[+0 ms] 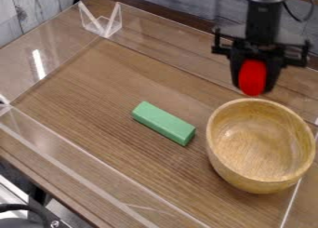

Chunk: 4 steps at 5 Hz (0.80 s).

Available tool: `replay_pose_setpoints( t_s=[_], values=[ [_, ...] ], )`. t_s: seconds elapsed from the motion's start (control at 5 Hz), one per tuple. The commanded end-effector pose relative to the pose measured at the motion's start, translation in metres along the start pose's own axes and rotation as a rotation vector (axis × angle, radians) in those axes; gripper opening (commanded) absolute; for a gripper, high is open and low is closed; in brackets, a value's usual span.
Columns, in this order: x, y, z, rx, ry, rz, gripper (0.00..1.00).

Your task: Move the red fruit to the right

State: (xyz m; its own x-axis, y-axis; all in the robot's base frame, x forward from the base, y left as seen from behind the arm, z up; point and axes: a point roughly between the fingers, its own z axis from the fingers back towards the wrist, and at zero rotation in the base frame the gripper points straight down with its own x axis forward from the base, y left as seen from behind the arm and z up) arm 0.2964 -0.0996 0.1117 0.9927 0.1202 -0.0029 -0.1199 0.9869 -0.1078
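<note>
The arm comes down from the top edge on the right side of the view, its dark wrist upright and the gripper (254,78) pointing straight down at the surface (99,92). A black crossbar spreads out to both sides just above the fingers, so the hand reads as a short T shape from this angle.

The jaws are pinching the red fruit (254,76), one on each side of it. The fruit hangs between them, held above the wood rather than resting on it, with its rounded red body showing below the crossbar. Its leafy end cannot be made out here.

The fruit sits just behind the far rim of the wooden bowl (261,143), which stands at the right of the surface, close to the front right corner. From this view the fruit looks near the bowl's back edge but apart from it; whether it is over the rim or behind it cannot be told.

A flat green block (165,123) lies on the wood to the left of the bowl, turned at a slant, well apart from the hand. The surface is brown wood grain, ringed by low clear plastic walls (50,55), with a small clear bracket (99,20) standing at the far left corner.
</note>
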Motion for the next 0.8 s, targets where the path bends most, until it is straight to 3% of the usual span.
replay_pose_setpoints(
  t_s=[0.0,0.4,0.6],
  values=[
    [-0.008,-0.007,0.016,-0.019,-0.055,-0.011,0.00],
    [-0.026,-0.024,0.026,-0.005,-0.043,0.012,0.00],
    [-0.028,-0.029,0.020,0.001,-0.041,0.075,0.00]
  ],
)
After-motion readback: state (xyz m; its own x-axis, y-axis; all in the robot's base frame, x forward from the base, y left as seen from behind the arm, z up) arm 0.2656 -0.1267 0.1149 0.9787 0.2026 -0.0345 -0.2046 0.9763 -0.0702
